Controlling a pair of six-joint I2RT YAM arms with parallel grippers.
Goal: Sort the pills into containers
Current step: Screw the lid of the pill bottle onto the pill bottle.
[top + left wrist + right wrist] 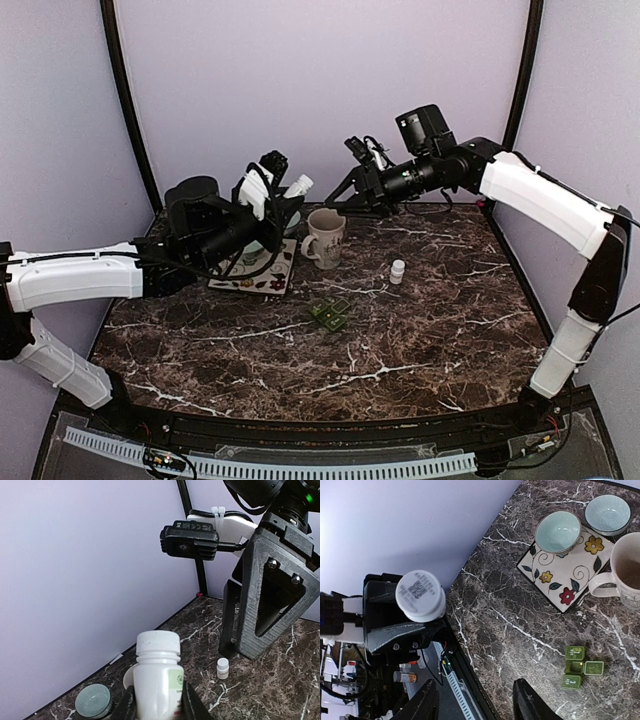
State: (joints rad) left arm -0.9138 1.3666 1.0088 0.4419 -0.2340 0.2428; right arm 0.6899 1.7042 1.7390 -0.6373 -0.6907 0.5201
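My left gripper (285, 195) is shut on a large white capped pill bottle (298, 186), held up tilted above the floral tile. In the left wrist view the bottle (157, 675) stands between the fingers (125, 707). My right gripper (350, 170) hangs open and empty in the air near the back wall, facing the bottle; its view shows the bottle's cap (420, 595) end-on and nothing between its fingers (422, 705). A small white bottle (397, 271) stands on the table. A green pill organiser (330, 315) lies at mid-table. No loose pills show.
A floral tile (255, 278) at the back left carries a pale green bowl (558, 532), with a blue-grey bowl (607, 514) beside it. A beige mug (325, 238) stands right of the tile. Dark marble table (420, 340) is ringed by purple walls.
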